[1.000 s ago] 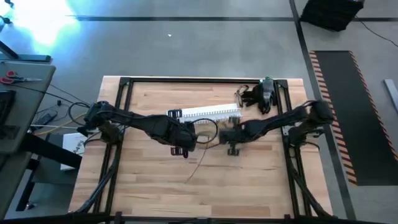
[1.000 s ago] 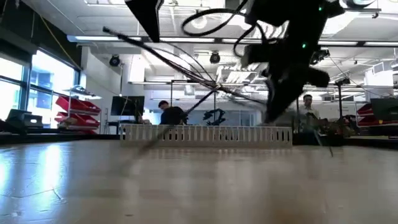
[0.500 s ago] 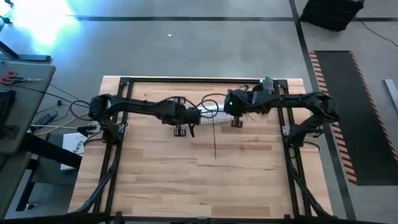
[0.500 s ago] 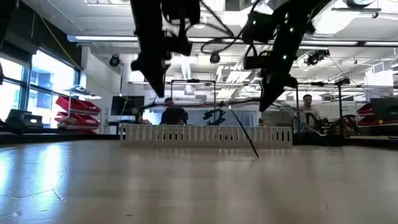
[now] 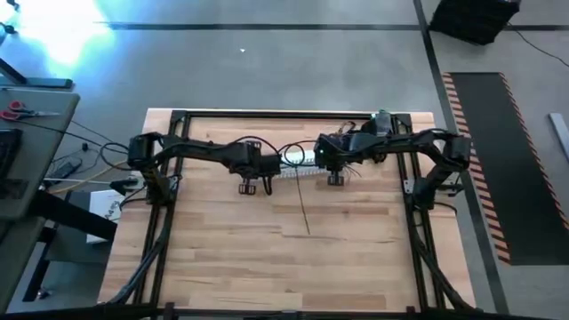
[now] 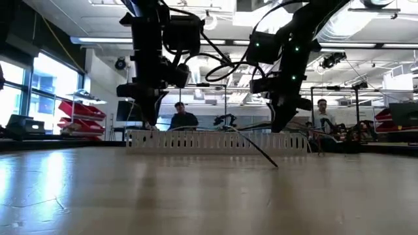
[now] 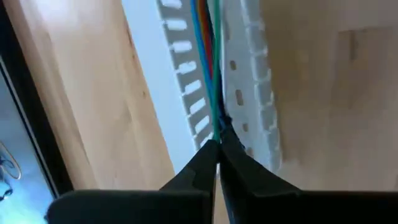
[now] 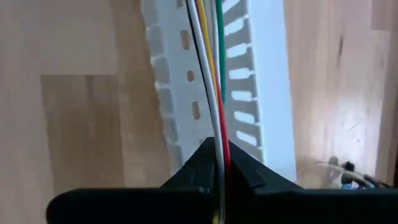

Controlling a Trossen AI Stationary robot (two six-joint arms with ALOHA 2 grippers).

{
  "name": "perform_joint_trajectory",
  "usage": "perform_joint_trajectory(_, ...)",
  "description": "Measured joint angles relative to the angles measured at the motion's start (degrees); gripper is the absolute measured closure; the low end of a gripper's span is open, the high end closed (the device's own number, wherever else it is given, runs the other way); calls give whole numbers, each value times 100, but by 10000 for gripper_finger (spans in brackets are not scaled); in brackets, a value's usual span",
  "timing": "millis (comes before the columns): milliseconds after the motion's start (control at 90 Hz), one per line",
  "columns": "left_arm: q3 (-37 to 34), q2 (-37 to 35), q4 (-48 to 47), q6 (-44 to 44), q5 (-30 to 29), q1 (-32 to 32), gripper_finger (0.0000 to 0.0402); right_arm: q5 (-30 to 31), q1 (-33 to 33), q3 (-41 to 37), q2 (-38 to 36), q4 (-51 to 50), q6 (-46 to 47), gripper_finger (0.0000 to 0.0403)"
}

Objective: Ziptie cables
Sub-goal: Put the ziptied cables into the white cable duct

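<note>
Both arms had stayed roughly still during the last second, holding the cables [image 8: 214, 74] so that the bundle hung stretched over the white slotted channel [image 6: 215, 140]. You could see the left tool [image 5: 253, 184] at the channel's 9 o'clock end and the right tool [image 5: 335, 177] at its 3 o'clock end, well apart, with the wires running between them.

In the left wrist view the left tool's fingers [image 7: 199, 168] were pinched together on the green, blue and reddish strands where they left the channel. In the right wrist view the right tool's fingers [image 8: 199, 165] were likewise clamped on white, yellow, red and green strands lying along the channel's open trough.

One dark strand [image 5: 303, 209] trailed loose from the bundle toward 6 o'clock, its tip resting on the wood; the low view showed it slanting down in front of the channel.

As for progress, you had the cables gathered, pulled taut and lined up with the channel, which I judge to be early preparation. No zip tie showed on the bundle, so binding looked not yet done, and the stray strand seemed to need gathering in first. A tangle of dark parts [image 5: 369, 135] sat near the 1 o'clock corner; I could not tell what they were.
</note>
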Motion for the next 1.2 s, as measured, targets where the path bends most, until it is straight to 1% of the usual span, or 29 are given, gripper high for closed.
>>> perform_joint_trajectory(211, -3, 0, -278, -112, 60, 9, 401, -440, 8, 0, 208, 357, 0, 403)
perform_joint_trajectory(444, -3, 0, -324, -126, 235, -4, 401, -446, 9, 0, 234, 309, -103, 403)
perform_joint_trajectory(511, -3, 0, -264, -130, 290, -9, 401, -447, 9, 0, 234, 260, -193, 397)
perform_joint_trajectory(600, -3, 0, -246, -129, 298, -10, 401, -413, 9, 0, 234, 173, -330, 376)
perform_joint_trajectory(778, -3, 0, -233, -129, 301, -8, 401, 168, 9, 9, 234, -99, -565, 313)
perform_joint_trajectory(944, -3, 0, -154, -127, 358, -8, 401, 374, 48, 15, 224, -279, -804, 262)
perform_joint_trajectory(1067, -3, 0, 95, -117, 406, -15, 401, 721, 191, 7, 108, -441, -912, 240)
perform_joint_trajectory(1200, -1, 0, 511, 98, 577, -45, 401, 754, 325, 7, -221, -314, -1000, 233)
